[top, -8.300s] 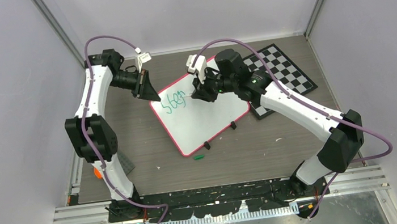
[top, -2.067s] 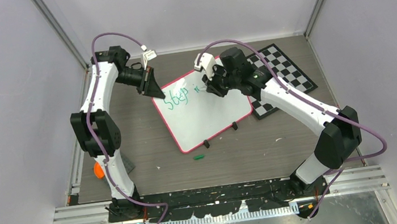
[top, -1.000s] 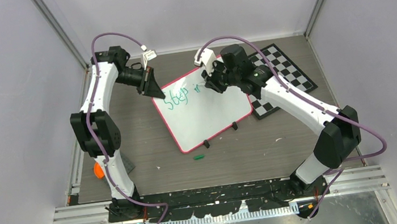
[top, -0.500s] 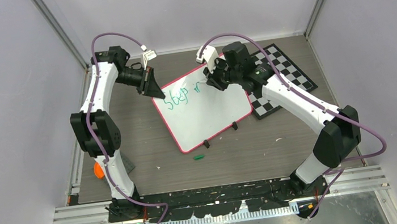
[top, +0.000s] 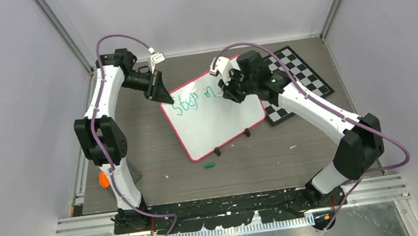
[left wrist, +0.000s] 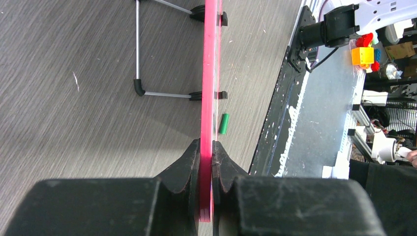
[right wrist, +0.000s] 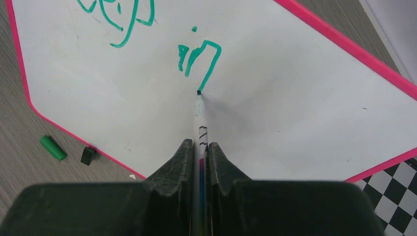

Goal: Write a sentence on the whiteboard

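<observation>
the whiteboard [top: 219, 123] sits mid-table, propped on wire legs [left wrist: 162, 94]. my left gripper [left wrist: 206, 143] has its jaws pinched on the red rim at the board's 10 o'clock corner. my right gripper [right wrist: 199, 144] has its jaws pressed tight on the marker [right wrist: 199, 115], whose tip touches the board at the foot of the "n". the sentence [top: 194, 99] reads "step in" so far, along the far edge.

my worries from here:
- if i press too hard, the propped board could flex or rock on its legs, and the stroke would wobble or skip.
- the left pinch is on a thin rim only, so a sideways push from the pen could slide the board out of it.
- the marker is held only by a pinch, so it could pivot in the jaws and smear the wet green letters.
- the line runs toward 2 o'clock, where the rim and the checkered board [top: 304, 76] are close, so i may run out of room.
</observation>
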Action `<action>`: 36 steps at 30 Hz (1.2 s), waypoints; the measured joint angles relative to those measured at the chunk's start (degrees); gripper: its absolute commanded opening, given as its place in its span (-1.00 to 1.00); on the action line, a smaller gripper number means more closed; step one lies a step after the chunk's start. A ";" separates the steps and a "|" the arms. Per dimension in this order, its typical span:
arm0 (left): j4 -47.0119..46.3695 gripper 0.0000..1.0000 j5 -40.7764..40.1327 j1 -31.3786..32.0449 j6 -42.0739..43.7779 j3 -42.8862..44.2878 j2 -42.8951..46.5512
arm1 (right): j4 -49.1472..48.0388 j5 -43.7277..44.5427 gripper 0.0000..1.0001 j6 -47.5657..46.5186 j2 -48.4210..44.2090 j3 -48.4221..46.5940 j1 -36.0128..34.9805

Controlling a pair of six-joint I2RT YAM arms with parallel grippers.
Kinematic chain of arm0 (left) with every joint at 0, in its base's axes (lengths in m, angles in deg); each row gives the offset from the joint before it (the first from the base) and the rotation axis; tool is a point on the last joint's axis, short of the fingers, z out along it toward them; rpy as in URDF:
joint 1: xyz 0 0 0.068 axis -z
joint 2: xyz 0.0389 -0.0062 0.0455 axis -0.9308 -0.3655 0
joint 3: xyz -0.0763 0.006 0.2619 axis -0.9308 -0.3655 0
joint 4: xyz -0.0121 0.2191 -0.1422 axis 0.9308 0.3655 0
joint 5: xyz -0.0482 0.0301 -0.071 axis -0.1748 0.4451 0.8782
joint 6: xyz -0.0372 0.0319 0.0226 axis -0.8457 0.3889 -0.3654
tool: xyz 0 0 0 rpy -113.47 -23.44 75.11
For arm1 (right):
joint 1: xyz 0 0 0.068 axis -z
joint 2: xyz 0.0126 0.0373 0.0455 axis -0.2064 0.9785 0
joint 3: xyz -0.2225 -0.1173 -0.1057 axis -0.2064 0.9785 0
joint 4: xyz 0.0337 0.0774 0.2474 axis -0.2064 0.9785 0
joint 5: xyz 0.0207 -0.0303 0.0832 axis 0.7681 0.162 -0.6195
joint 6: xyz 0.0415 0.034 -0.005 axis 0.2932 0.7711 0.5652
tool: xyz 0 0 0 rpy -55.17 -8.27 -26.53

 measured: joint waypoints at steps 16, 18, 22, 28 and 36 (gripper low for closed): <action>0.00 -0.98 0.07 0.07 0.02 0.00 0.00 | -1.42 0.61 -0.99 0.83 -0.63 -0.44 0.15; 0.02 -0.98 0.07 0.07 0.02 0.00 0.00 | -1.79 1.07 -0.99 0.92 -0.63 -0.76 0.24; 0.00 -0.98 0.07 0.07 0.02 0.00 0.00 | -2.34 1.42 -0.99 0.94 -0.59 -1.42 0.37; -0.02 -0.98 0.07 0.07 0.04 -0.07 0.02 | -2.78 1.33 -0.99 0.94 0.22 -2.56 0.44; -0.02 -0.98 0.02 0.07 0.04 -0.13 0.11 | -2.08 -0.39 -0.99 0.94 0.68 -2.69 0.46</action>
